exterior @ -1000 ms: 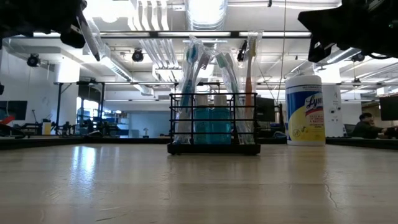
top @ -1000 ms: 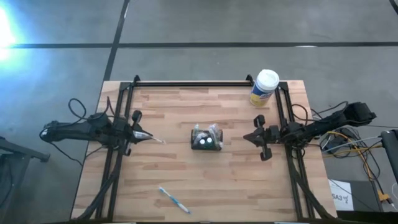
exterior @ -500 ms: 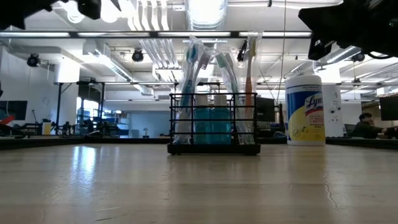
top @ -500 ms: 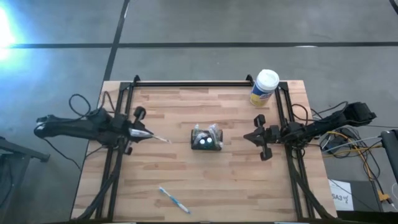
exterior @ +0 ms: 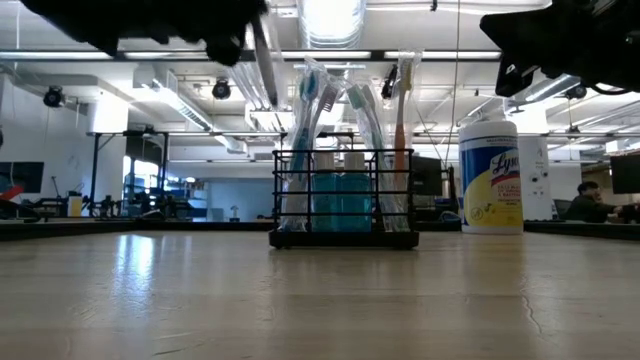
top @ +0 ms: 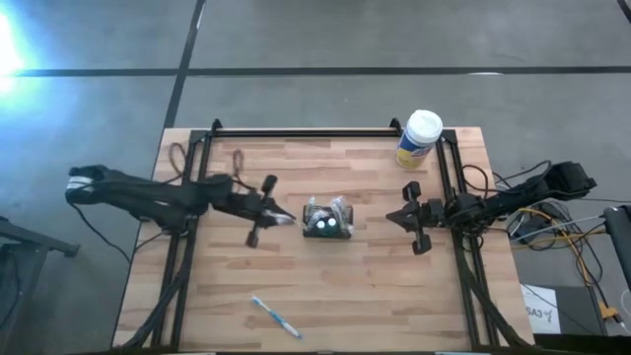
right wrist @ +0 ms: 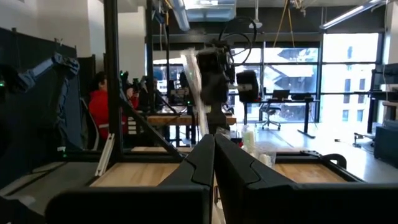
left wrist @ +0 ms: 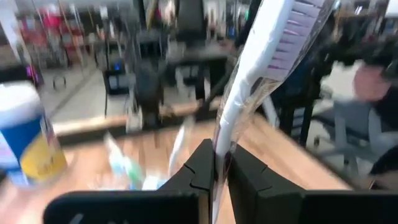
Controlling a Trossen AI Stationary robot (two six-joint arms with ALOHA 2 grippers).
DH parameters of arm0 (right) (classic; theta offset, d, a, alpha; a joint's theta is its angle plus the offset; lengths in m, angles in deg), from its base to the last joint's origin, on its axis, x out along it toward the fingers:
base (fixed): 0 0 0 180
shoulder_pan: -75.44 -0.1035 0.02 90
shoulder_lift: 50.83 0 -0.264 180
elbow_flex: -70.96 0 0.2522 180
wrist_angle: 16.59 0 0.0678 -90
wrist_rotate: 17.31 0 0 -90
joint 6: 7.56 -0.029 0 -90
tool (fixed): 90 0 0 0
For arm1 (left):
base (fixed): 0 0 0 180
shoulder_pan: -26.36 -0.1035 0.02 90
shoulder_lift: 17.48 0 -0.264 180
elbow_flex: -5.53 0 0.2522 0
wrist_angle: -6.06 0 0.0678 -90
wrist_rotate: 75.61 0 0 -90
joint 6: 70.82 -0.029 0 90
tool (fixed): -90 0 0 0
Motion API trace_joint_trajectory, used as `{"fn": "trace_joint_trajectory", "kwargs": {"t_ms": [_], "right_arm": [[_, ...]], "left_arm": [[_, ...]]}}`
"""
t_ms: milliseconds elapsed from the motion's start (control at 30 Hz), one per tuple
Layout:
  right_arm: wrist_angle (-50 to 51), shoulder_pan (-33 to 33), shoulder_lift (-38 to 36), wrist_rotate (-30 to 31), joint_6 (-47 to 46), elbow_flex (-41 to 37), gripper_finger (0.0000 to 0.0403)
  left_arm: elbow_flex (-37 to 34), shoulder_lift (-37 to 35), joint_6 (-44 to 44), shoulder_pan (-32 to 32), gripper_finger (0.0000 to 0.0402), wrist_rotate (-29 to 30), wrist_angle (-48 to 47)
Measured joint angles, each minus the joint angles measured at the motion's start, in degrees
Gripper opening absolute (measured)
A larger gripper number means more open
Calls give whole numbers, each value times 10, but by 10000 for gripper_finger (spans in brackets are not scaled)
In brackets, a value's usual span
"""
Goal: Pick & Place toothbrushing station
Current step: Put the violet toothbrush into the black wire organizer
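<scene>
I see a yellow wipes canister [top: 419, 139] at the table's [top: 345, 286] far right corner, a loose toothbrush [top: 275, 318] near the front edge

- The desk [top: 335, 281] shows pale wood planks, smooth, with a soft sheen in the low view.
- The toothbrushing station [exterior: 344, 200], just beside the left hand [top: 281, 219], is thin black wire, matt.
- The wrapped toothbrush [left wrist: 261, 81] in that hand wears clear, glossy plastic film.
- Both hands look like matt black plastic; the right hand [top: 394, 217] too.
- The yellow canister [exterior: 490, 178] beyond the right hand has a shiny printed label.
</scene>
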Motion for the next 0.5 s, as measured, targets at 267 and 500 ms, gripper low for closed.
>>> {"fn": "trace_joint_trajectory", "kwargs": {"t_ms": [267, 500], "right_arm": [[1, 0, 0, 0, 0, 0, 8], [0, 0, 0, 0, 0, 0, 8]], "left_arm": [[25, 58, 0, -25, 25, 0, -10], [22, 93, 0, -45, 25, 0, -9]]}}
